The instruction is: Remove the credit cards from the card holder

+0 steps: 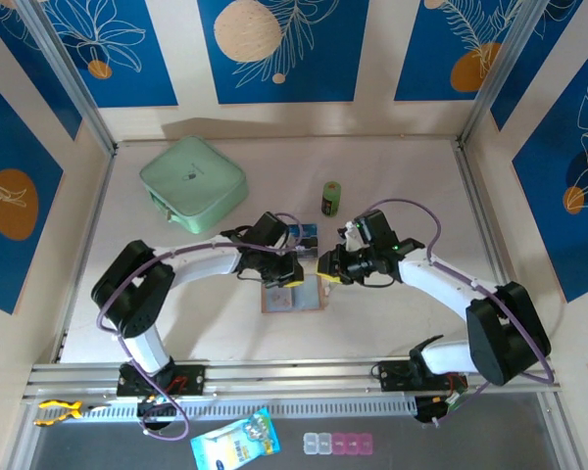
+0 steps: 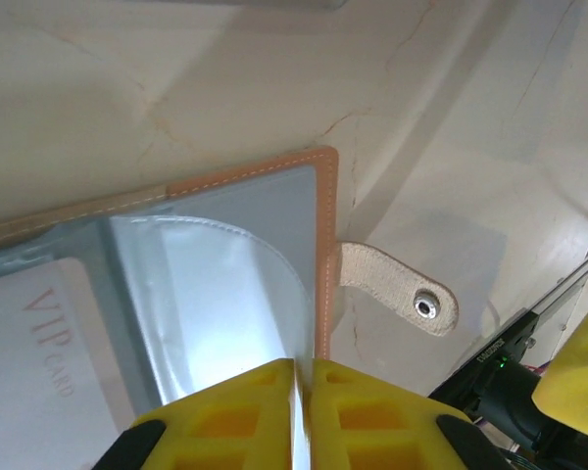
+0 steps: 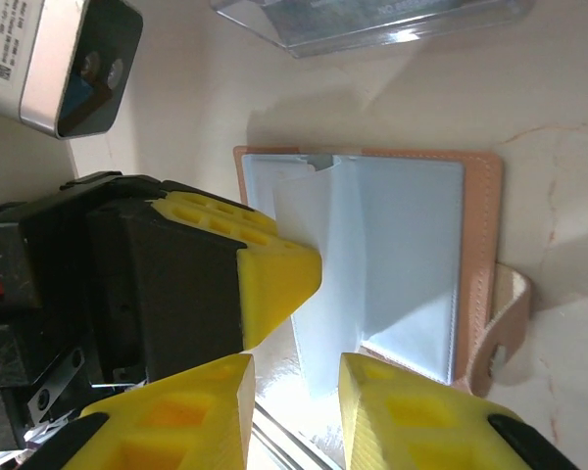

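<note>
Open holder lying flat on the table between the two grippers, sleeves upward. Left gripper: jaws together, clamped on the free edge of a clear sleeve near the holder's tan border, probably to lift that sleeve and keep a pocket mouth open. Right gripper: jaws apart, straddling a raised sleeve without visibly pinching it. This stance suggests it is lined up to reach into a pocket while the other arm holds the sleeves apart. A pale card marked VIP sits inside a sleeve further in from the border, so extraction appears not yet begun; whether more cards lie beneath cannot be told. The strap with its snap hangs loose off the edge, unfastened, which lets the holder lie open. A transparent box rests just beyond the holder, apart from it
</note>
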Robot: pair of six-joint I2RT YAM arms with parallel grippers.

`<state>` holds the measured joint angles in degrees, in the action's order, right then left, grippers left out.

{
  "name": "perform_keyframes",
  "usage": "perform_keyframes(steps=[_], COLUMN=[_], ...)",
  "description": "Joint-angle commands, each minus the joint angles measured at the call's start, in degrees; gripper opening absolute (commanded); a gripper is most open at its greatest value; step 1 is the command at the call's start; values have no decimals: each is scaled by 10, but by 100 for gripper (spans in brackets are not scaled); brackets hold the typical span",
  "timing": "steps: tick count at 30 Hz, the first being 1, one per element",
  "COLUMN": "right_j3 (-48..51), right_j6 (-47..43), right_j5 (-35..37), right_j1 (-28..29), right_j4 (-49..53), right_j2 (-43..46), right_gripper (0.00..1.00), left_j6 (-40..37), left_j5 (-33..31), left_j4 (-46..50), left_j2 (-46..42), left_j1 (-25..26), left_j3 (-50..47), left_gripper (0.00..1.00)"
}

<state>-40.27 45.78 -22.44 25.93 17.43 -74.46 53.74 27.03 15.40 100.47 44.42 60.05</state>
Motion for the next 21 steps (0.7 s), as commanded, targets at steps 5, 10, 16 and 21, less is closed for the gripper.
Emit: perform_keyframes(steps=[5,10,16,21], right_j3=[16,15,12,0], right_j6=[-16,-13,-6,-2], right_j5=[-3,-6,-8,-8], right_j1=[-16,-18,-12,1], right_j4=[26,27,20,16], right_j2=[29,34,26,11], right_gripper=[29,29,29,29], left_j6=[-5,-19,-28,-22], left_j5=[21,14,0,-7], left_j4=[-5,15,24,10], left_j2=[28,25,3,-23], left_j1=[14,14,7,-6], left_j3=[49,68,56,18], left_gripper=[24,27,27,27])
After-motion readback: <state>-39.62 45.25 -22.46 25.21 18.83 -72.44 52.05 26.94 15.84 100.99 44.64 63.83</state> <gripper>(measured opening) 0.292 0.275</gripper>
